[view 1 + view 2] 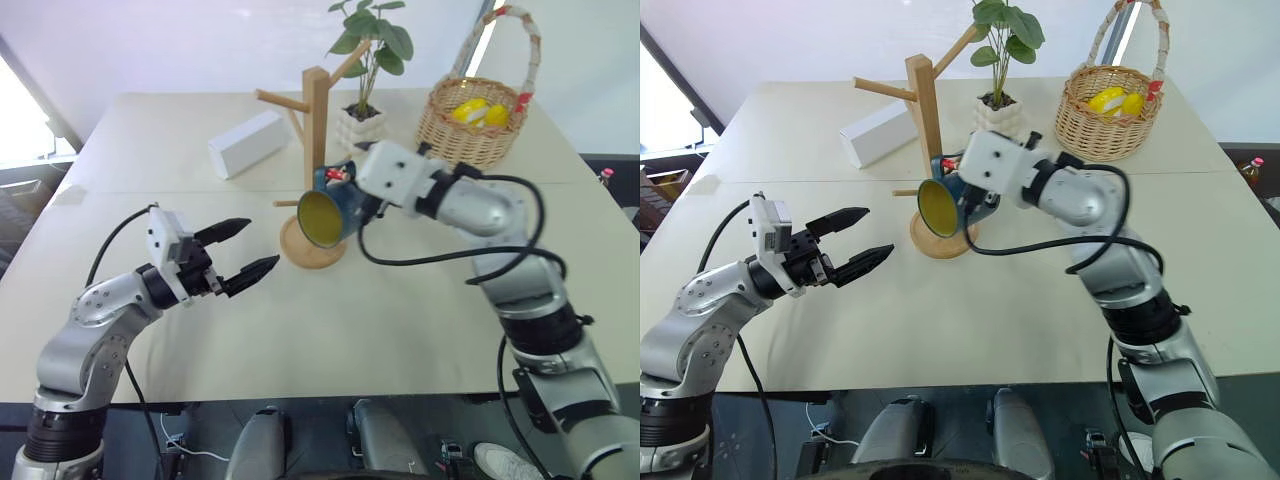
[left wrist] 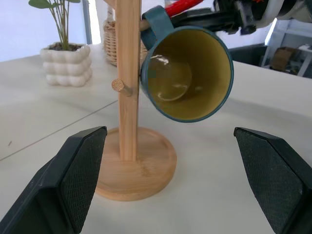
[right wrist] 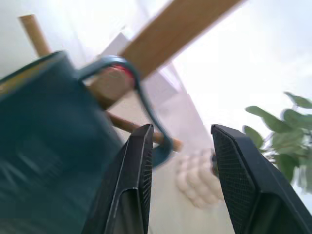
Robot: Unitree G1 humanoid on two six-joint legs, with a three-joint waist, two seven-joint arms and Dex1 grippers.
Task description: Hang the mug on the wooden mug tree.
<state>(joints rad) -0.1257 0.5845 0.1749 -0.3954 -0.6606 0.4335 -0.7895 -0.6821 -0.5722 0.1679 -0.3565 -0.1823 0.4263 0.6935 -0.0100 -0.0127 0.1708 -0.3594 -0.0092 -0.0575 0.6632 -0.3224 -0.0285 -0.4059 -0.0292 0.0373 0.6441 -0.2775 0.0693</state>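
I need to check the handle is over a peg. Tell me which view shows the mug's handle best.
Right wrist view: the handle loops around a peg, close up. Left wrist view shows the handle from the front; in the eye views it looks small.

**Mug hooked on the tree's peg**

The dark teal mug (image 2: 187, 73) with a yellow-olive inside hangs tilted, its loop handle around a peg, mouth facing outward. The light wooden mug tree (image 1: 315, 150) stands upright on its round disc base on the surface, angled pegs branching off its square post.
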